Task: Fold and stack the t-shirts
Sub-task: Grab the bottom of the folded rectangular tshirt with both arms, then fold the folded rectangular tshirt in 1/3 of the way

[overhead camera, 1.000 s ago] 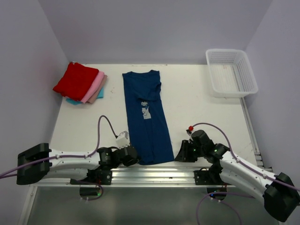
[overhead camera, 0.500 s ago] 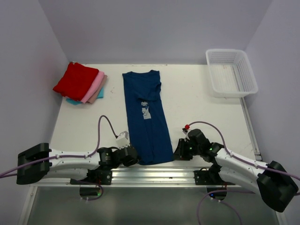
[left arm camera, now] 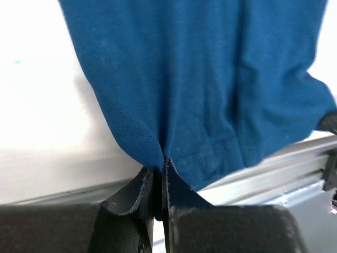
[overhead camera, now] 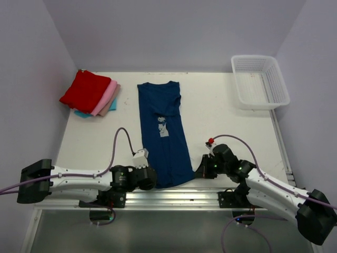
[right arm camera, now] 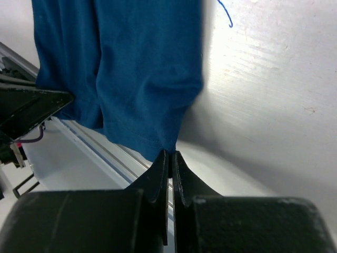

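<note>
A navy t-shirt, folded lengthwise into a long strip with a pale chest print, lies down the middle of the table. My left gripper is shut on its near left hem corner. At the near right hem corner my right gripper is shut on the cloth too. Both corners are pinched between the fingertips and the hem hangs slightly over the table's front rail. Folded red, pink and teal t-shirts form a stack at the far left.
A white mesh basket stands at the far right corner. The metal rail runs along the table's near edge under both grippers. A thin blue thread lies on the table to the right of the shirt.
My right gripper moved left to the shirt's near right corner and closed on it. The left gripper kept its grip and shifted slightly right; the hem has lifted and bunched a little.
</note>
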You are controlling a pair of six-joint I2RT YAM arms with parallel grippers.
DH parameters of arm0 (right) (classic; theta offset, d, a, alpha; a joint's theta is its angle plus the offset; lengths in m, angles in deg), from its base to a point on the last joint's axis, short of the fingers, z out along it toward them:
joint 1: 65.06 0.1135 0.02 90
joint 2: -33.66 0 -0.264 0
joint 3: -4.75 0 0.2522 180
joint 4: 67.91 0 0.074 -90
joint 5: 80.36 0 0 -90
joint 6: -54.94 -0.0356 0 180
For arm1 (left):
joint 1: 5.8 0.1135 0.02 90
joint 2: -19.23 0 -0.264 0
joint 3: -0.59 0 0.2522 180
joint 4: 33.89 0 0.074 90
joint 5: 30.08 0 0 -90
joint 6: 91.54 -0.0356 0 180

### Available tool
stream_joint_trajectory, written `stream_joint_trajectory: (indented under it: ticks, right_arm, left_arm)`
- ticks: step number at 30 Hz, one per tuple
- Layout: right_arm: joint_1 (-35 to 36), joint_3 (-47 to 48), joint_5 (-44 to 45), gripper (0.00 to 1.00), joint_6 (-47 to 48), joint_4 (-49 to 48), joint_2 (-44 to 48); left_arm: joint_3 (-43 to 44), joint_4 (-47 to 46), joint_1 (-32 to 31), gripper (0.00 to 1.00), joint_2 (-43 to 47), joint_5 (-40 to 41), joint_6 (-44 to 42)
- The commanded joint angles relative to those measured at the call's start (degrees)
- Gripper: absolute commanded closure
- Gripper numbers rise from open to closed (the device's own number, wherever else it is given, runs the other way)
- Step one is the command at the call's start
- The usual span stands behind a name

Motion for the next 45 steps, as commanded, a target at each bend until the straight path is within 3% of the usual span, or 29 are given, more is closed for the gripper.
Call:
stream_joint_trajectory:
  ticks: [1, 12, 19, 22, 30, 34, 38, 45]
  right_arm:
    - [0.23, 3.22, 2.13, 1.0, 2.01, 2.81, -1.01]
    - [0.14, 11.3, 4.94, 1.0, 7.81, 4.3, -5.68]
    - [0.05, 20.62, 9.69, 1.0, 14.48, 6.5, -10.95]
    - [0.05, 23.87, 11.01, 1.0, 16.68, 6.5, -14.03]
    - [-1.96, 33.71, 13.9, 1.0, 21.69, 4.31, -22.72]
    - [-3.02, 39.25, 15.13, 1.0, 24.68, 3.52, -30.09]
    - [-4.16, 45.48, 15.93, 1.0, 27.14, 2.46, -36.94]
    - [-6.36, 51.56, 17.86, 1.0, 29.43, 0.97, -45.66]
  left_arm:
    - [4.11, 5.52, -1.26, 1.0, 0.15, 4.57, -2.24]
    - [9.74, 12.38, -1.52, 1.0, 2.61, 14.84, -6.63]
    - [12.46, 9.49, -0.64, 1.0, 2.18, 21.27, -17.5]
    - [12.73, 2.57, 1.99, 1.0, 1.56, 21.1, -25.66]
    - [10.53, -14.42, 21.05, 1.0, 0.51, 9.33, -46.95]
    - [10.35, -22.5, 29.13, 1.0, -3.79, 3.79, -51.1]
    - [10.88, -27.52, 32.14, 1.0, -8.88, 1.41, -52.68]
    - [8.16, -31.91, 36.53, 1.0, -10.04, 0.8, -53.39]
